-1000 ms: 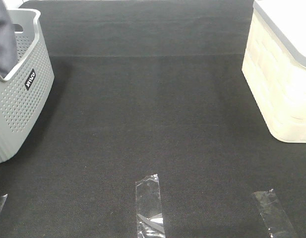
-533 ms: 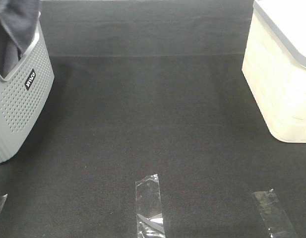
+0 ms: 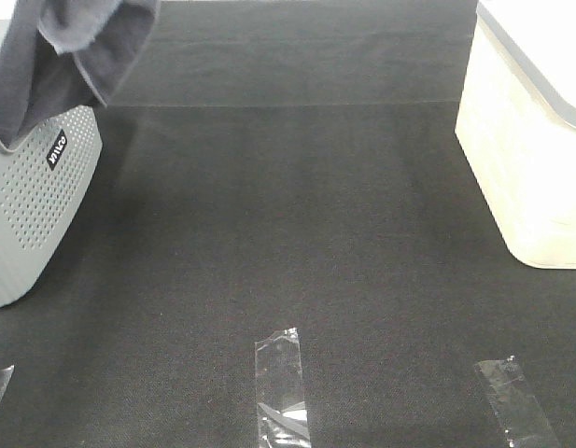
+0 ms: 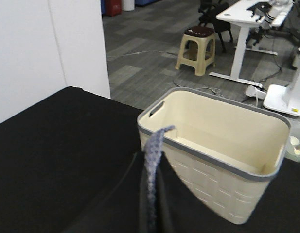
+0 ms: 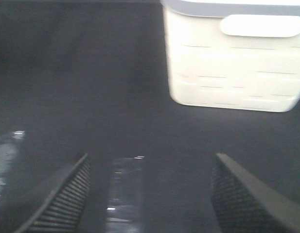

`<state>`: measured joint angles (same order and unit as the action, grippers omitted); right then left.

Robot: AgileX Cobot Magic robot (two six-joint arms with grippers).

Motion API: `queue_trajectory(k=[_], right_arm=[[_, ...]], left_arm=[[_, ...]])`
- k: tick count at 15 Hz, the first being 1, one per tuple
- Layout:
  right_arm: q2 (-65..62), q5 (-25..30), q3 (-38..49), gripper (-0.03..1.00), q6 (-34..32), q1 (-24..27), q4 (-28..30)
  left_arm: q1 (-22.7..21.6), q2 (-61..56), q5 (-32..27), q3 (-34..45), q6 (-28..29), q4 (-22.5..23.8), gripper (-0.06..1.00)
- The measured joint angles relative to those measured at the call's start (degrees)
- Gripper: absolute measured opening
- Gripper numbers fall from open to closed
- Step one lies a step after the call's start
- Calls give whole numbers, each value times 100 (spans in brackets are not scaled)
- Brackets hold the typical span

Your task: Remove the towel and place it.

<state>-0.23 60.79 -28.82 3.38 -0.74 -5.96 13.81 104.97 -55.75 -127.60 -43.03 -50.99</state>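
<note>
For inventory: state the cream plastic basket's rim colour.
Grey rim on the cream plastic basket; clearest in left wrist view.

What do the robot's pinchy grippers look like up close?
The right gripper has two black, wedge-shaped fingers with bumpy, ribbed pads on their inner faces. The left gripper shows only as plain dark finger shapes. No cables, labels or markings show on either one, and the arms themselves are out of every picture.

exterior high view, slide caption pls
Grey towel hangs over the perforated grey basket, cream bin at right.
</note>
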Motion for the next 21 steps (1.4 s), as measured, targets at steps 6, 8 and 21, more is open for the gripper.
queue_trajectory(k=[6, 8, 21], right_arm=[[1249, -785, -46, 66, 544, 0, -1455], [2149, -1312, -46, 66, 1157, 0, -2372], [7397, -1381, -63, 66, 9666, 0, -8835]], left_arm=[[705, 527, -516, 0, -6, 46, 0], [894, 859, -206, 0, 0, 97, 0], [1094, 1094, -384, 0, 0, -11, 0]])
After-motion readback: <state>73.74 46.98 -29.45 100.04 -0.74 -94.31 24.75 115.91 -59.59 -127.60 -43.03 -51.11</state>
